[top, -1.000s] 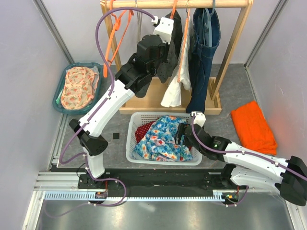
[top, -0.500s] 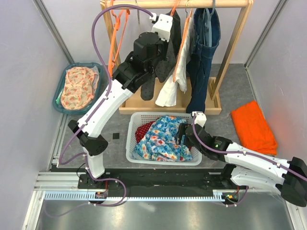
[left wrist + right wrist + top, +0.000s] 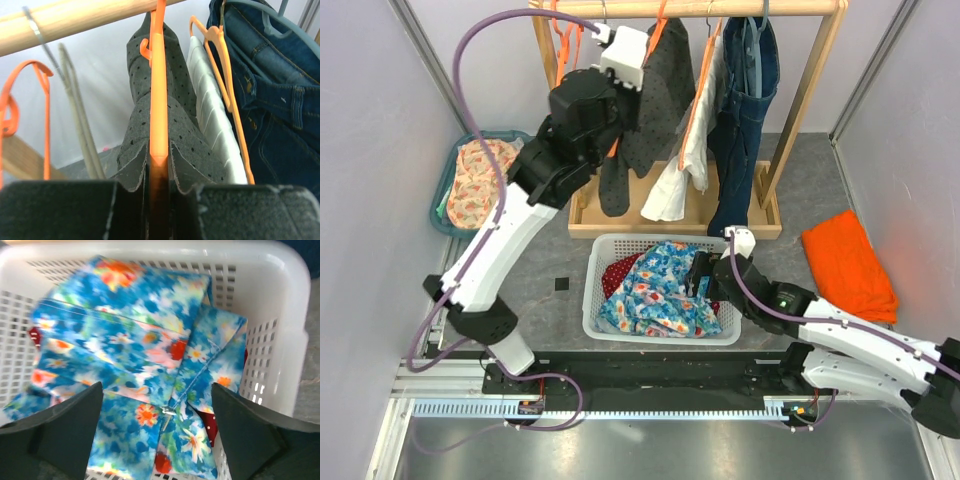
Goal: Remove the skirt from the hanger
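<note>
Right, the left jaws are clamped on the orange hanger, up by the rail. The skirt, the dark grey dotted one, sits over that hanger and falls away on both sides of it. The hanger's hook looks to be over the rail, so nothing is off yet. Lower down, the right jaws hang wide open and empty over the basket, above the floral cloth and well apart from the skirt. The step in hand, I'd say, is lifting the hanger off the rail with the skirt still on it. To do it well, the left grip should stay firm on the hanger alone, because in the wrist view the skirt's edges lie right against the pads. The left arm needs to keep the skirt clear of the white top and the jeans hanging just beside. It should lift slowly, because a jerk could shake the skirt off the hanger.
</note>
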`<state>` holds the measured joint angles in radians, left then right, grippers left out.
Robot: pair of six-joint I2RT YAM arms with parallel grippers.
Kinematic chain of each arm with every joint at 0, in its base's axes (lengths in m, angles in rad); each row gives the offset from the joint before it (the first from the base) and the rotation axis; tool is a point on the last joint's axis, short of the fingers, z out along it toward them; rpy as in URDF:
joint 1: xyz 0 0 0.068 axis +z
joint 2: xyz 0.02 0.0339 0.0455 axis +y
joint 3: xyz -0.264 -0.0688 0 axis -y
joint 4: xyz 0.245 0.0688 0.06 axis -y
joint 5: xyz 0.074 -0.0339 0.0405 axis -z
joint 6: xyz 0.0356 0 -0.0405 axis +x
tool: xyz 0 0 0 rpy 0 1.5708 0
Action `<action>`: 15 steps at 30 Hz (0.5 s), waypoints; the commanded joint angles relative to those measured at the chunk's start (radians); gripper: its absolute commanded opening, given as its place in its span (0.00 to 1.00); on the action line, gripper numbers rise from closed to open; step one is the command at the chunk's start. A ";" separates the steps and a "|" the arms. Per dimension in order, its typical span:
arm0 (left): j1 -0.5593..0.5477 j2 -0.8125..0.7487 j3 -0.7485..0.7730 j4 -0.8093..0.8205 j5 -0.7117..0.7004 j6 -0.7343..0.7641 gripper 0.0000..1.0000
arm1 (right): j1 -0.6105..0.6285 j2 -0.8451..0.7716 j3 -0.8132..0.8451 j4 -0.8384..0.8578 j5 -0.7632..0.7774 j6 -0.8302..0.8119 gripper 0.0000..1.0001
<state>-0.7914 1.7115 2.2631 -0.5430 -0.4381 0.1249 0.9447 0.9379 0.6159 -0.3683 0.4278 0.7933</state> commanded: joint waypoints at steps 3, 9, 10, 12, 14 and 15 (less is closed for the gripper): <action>0.001 -0.242 -0.082 0.031 0.045 -0.024 0.02 | -0.001 -0.126 0.186 -0.046 0.012 -0.156 0.98; 0.001 -0.363 -0.115 -0.058 0.151 -0.070 0.02 | -0.001 -0.067 0.493 -0.106 -0.035 -0.330 0.98; 0.001 -0.390 -0.122 -0.066 0.156 -0.080 0.02 | -0.001 -0.053 0.530 -0.107 -0.050 -0.345 0.98; 0.001 -0.421 -0.152 -0.089 0.156 -0.097 0.02 | 0.000 -0.002 0.632 -0.094 -0.101 -0.376 0.98; 0.004 -0.467 -0.200 -0.097 0.156 -0.102 0.02 | 0.002 0.041 0.730 -0.077 -0.144 -0.378 0.98; 0.006 -0.483 -0.215 -0.103 0.157 -0.108 0.02 | 0.003 0.088 0.760 -0.055 -0.200 -0.378 0.98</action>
<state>-0.7918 1.3079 2.0933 -0.7372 -0.3088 0.0643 0.9451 0.9199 1.2316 -0.4530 0.3645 0.4908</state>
